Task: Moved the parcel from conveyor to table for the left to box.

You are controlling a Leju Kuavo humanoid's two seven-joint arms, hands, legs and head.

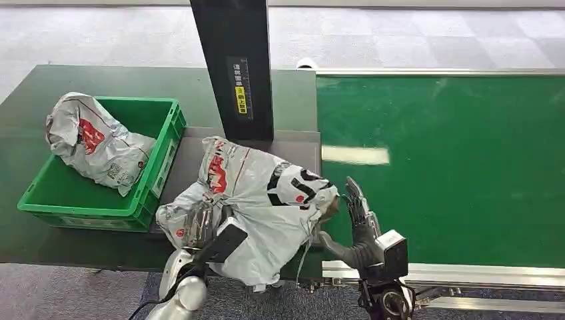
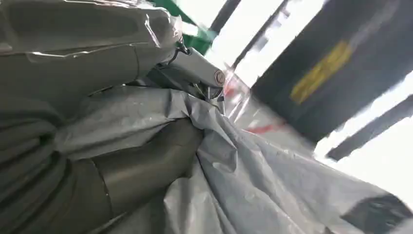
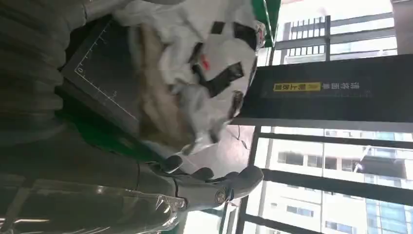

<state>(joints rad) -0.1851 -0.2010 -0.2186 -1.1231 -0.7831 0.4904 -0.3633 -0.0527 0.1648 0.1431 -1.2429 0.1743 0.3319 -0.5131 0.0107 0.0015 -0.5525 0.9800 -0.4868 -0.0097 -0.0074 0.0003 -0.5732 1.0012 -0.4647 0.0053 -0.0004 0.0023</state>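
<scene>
Grey carpet tiles ran behind a dark table at the left of the head view and a green conveyor at the right, with a black post rising between them at top centre. At centre the parcel, a crumpled grey mailer, was held above the table just left of the belt's edge, likely set there first so the left arm could reach it. At the left a green box already held another mailer. The left hand gripped the parcel's lower left side, its fingers sunk in the folds, seemingly moving it for the boxing. The right hand stood just right of the parcel, fingers spread and upright, holding nothing; I judged its part finished. In the left wrist view, blurred windows lay behind, and the left hand's thumb pressed into grey wrap running from centre to lower right; the grip was closed. In the right wrist view, windows and the post filled the right side, the parcel sat at upper centre, and the right hand's fingers reached out free at lower centre.
</scene>
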